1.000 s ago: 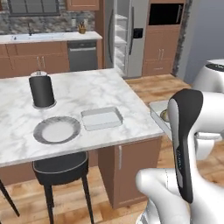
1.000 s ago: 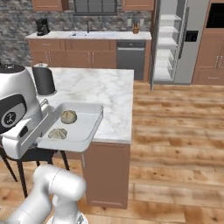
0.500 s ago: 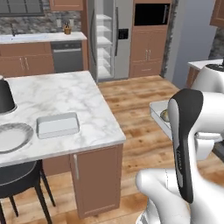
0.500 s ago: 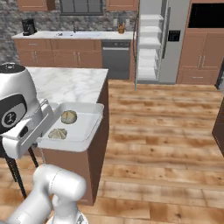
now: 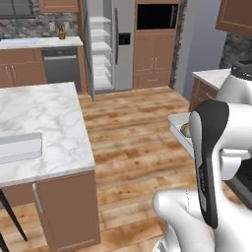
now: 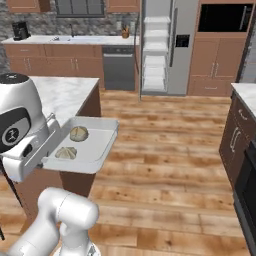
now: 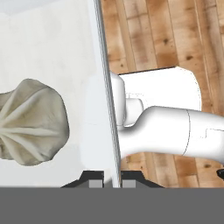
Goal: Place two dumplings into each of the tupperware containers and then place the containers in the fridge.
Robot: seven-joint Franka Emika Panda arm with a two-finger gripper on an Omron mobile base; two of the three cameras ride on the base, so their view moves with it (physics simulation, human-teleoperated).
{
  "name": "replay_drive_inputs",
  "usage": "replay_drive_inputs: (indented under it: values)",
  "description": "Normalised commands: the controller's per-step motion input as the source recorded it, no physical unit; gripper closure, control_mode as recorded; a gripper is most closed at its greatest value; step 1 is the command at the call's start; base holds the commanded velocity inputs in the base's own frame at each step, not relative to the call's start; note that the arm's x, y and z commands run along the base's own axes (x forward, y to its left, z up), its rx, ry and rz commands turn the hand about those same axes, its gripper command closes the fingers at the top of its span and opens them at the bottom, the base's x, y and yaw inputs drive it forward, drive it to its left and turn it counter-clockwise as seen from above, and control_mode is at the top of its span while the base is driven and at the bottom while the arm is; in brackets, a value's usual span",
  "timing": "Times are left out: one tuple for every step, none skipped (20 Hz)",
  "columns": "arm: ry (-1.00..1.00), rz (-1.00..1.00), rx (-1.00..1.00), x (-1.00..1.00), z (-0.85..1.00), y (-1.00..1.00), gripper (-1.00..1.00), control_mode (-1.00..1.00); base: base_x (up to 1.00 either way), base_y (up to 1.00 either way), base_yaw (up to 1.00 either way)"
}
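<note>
View has swung toward the open fridge; gripper pinches the container rim, apparently over wood floor.

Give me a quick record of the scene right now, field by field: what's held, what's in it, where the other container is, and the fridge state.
held item: tupperware container, carried over the wood floor
grip: gripper shut on the container's rim
contents: two dumplings, lying apart
other container: second tupperware container on the marble island
fridge: door open, white shelves showing
progress: held container filled, not yet in the fridge
</note>
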Motion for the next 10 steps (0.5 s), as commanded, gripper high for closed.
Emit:
replay_drive_inputs:
  values:
    - [0.00, 0.00, 0.00, 0.00, 0.00, 0.00, 1.00, 1.00, 0.00, -0.74, 0.02]
    - [0.00, 0.00, 0.00, 0.00, 0.00, 0.00, 1.00, 1.00, 0.00, -0.47, 0.00]
    - [0.00, 0.00, 0.00, 0.00, 0.00, 0.00, 1.00, 1.00, 0.20, -0.39, 0.00]
    - [0.00, 0.00, 0.00, 0.00, 0.00, 0.00, 1.00, 1.00, 0.31, -0.60, 0.05]
    - [0.00, 0.00, 0.00, 0.00, 0.00, 0.00, 1.00, 1.00, 0.36, -0.73, 0.11]
    - [0.00, 0.00, 0.00, 0.00, 0.00, 0.00, 1.00, 1.00, 0.45, -0.64, 0.15]
    - [0.00, 0.00, 0.00, 0.00, 0.00, 0.00, 1.00, 1.00, 0.62, -0.65, 0.17]
    - [0.00, 0.00, 0.00, 0.00, 0.00, 0.00, 1.00, 1.00, 0.68, -0.56, 0.19]
    - [0.00, 0.00, 0.00, 0.00, 0.00, 0.00, 1.00, 1.00, 0.72, -0.44, 0.17]
    - [0.00, 0.00, 0.00, 0.00, 0.00, 0.00, 1.00, 1.00, 0.97, -0.43, 0.18]
